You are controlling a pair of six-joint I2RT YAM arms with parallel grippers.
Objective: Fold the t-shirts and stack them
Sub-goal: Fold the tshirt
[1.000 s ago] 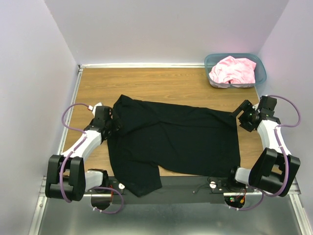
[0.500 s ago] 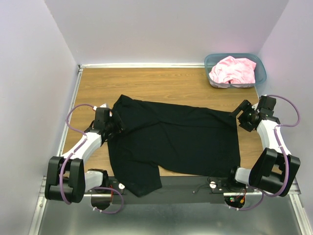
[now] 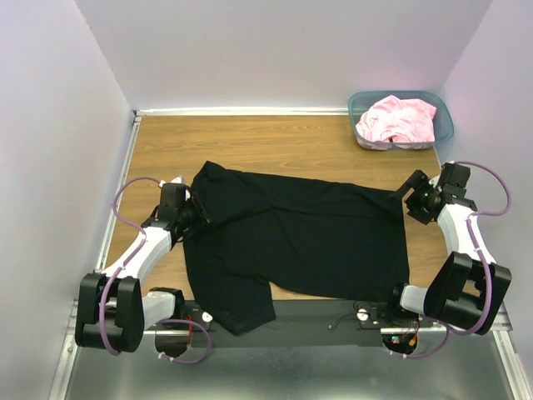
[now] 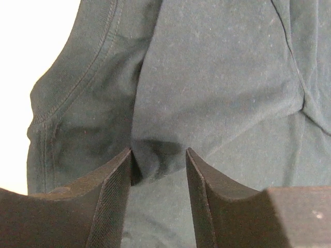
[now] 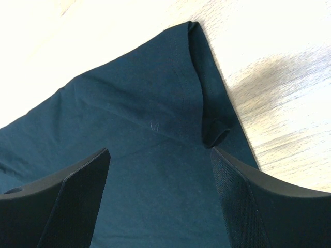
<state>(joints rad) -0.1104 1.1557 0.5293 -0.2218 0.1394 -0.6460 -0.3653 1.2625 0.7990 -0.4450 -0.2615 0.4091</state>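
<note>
Black t-shirt [image 3: 300,242] spread flat, pink t-shirt [image 3: 398,118] in bin [image 3: 443,133]

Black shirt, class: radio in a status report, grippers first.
Left gripper open over a fold at black shirt left edge. Right gripper open over its right corner. Pink shirt in bin. Nothing blocking.

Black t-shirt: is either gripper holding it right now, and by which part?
Neither holds it yet. The left gripper straddles a raised fold of the black t-shirt beside its sleeve, unpinched. The right gripper hangs open above the far-right corner.
</note>
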